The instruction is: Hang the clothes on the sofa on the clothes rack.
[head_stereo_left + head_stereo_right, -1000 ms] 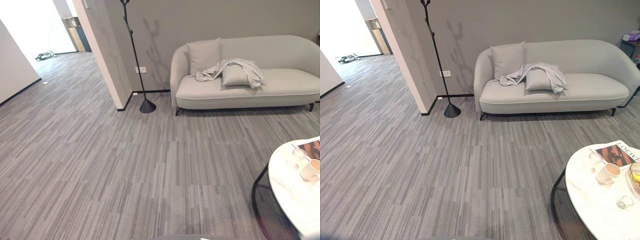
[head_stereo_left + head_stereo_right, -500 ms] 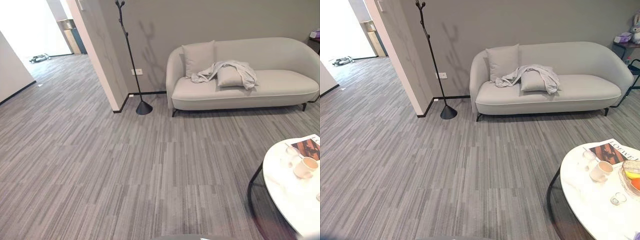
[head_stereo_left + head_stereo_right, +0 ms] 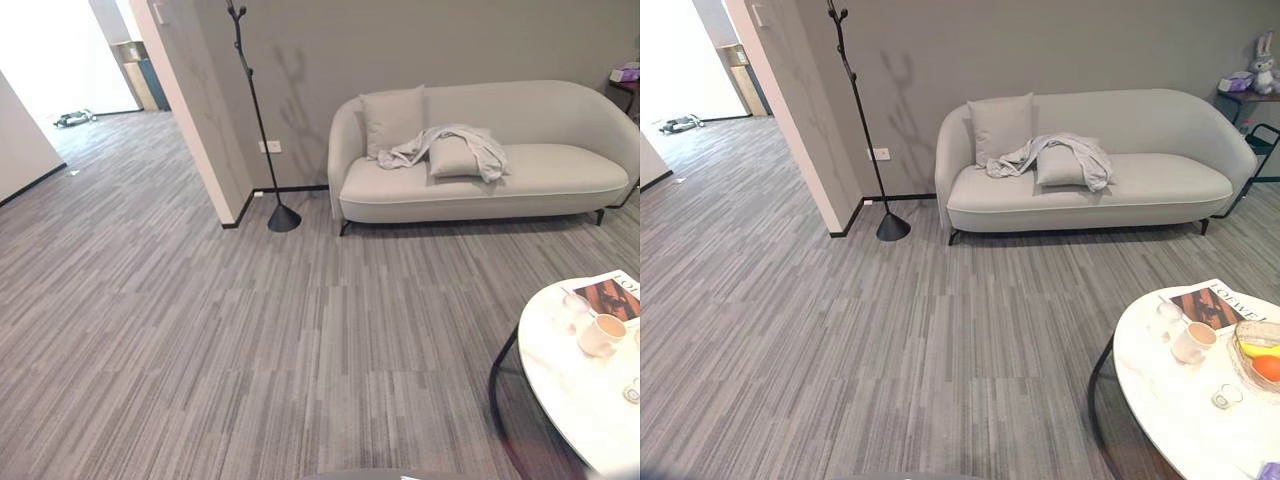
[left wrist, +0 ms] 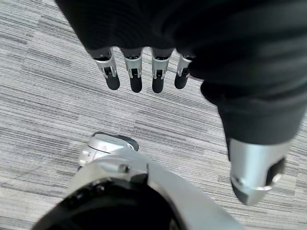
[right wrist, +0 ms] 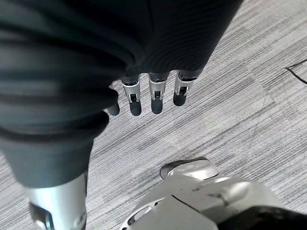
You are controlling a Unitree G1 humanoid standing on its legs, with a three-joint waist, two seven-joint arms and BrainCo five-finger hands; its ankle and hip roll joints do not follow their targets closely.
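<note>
Grey and crumpled, the shirt (image 3: 1055, 152) I'm after lies draped over a small cushion (image 3: 1060, 166) on the sofa (image 3: 1160, 180), well right of the black coat rack (image 3: 862, 120). My wrist views add both hands over carpet: left hand (image 4: 144, 72) and right hand (image 5: 144, 93), fingers straight, holding nothing.

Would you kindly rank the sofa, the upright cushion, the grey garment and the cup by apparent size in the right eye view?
1. Sofa
2. Grey garment and upright cushion: too alike to rank.
3. Cup, smallest, though nearest the camera.
</note>
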